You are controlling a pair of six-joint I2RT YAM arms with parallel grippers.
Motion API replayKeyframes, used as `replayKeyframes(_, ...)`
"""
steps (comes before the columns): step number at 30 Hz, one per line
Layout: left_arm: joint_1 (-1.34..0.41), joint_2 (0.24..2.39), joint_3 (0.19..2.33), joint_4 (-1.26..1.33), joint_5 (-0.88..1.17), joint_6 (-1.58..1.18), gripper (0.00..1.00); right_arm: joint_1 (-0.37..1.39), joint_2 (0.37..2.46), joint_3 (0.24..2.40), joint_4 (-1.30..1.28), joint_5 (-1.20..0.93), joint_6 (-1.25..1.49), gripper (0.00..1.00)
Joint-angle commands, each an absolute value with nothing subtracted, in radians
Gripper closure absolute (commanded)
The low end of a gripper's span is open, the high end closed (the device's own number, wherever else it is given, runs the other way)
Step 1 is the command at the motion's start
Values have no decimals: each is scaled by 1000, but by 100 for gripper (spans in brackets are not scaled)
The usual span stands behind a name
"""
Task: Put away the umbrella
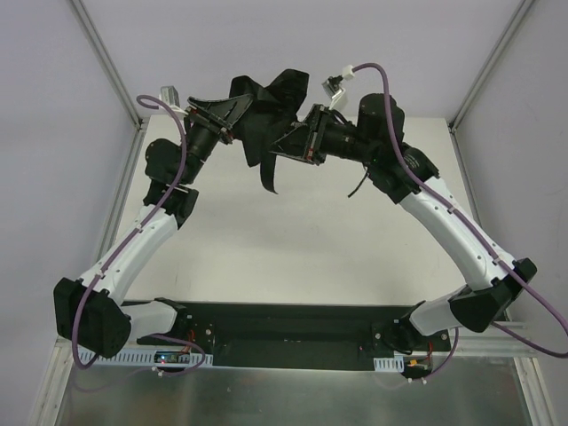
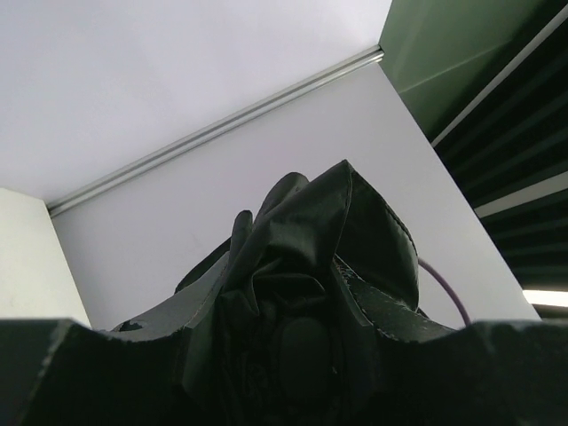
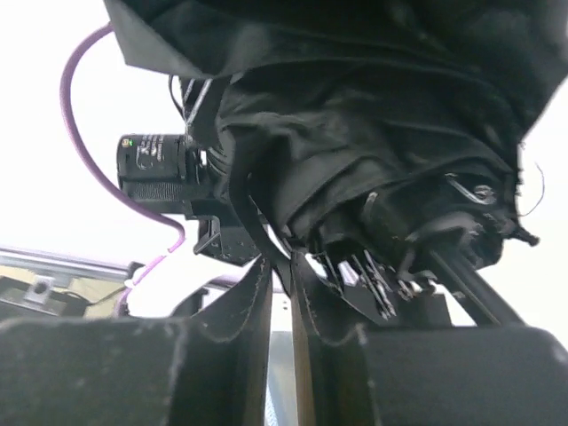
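- While both arms reach forward from their bases, the left pincer (image 1: 232,114) is clamped on the umbrella (image 1: 271,99), and crumpled black fabric fills the space between its two fingers.
- Just beyond that pincer's tips, the umbrella's bunched canopy hangs in the air and spans across to the other pincer.
- Between the two pincers, a loose fabric flap (image 1: 267,173) droops down from the bundle.
- Right above the right pincer (image 1: 288,146), folded canopy and thin metal rib ends (image 3: 377,280) crowd together.
- Its fingers stand almost together, with only a thin slit between them. A fabric fold meets their tips, but I cannot tell whether they pinch it.
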State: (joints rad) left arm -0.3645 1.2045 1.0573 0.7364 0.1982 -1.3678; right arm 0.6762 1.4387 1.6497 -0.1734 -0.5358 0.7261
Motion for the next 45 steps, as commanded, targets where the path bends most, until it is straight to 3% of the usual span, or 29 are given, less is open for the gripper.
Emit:
replayKeyframes(1, -354, 1210, 1107, 928, 127, -1474, 100, 712, 1448, 1768, -398, -514, 491, 80)
replayKeyframes(4, -353, 1241, 1132, 963, 146, -1471, 100, 710, 1424, 1786, -489, -489, 462, 65)
replayKeyframes(10, -315, 1298, 1167, 1028, 187, -1471, 100, 695, 1303, 1732, -645, -448, 394, 21)
replayKeyframes(14, -270, 1344, 1222, 1080, 247, -1482, 100, 597, 1200, 1582, -663, -480, 543, 1)
replayKeyframes(18, -226, 1390, 1276, 1144, 307, -1497, 100, 496, 1086, 1432, -615, -401, 740, 4)
replayKeyframes(22, -212, 1413, 1298, 1189, 321, -1528, 100, 405, 1084, 1306, -504, -537, 1015, 4)
replayKeyframes(24, -212, 1427, 1319, 1203, 339, -1535, 100, 400, 1103, 1228, -339, -592, 1177, 1)
replayKeyframes(27, -213, 1439, 1333, 1227, 354, -1555, 100, 417, 1166, 1143, -50, -633, 1453, 7)
replayKeyframes(35, -215, 1462, 1339, 1290, 394, -1612, 100, 528, 1350, 1204, 219, -631, 1877, 15)
replayKeyframes(45, -216, 1473, 1342, 1316, 420, -1626, 100, 629, 1382, 1241, 253, -580, 2037, 24)
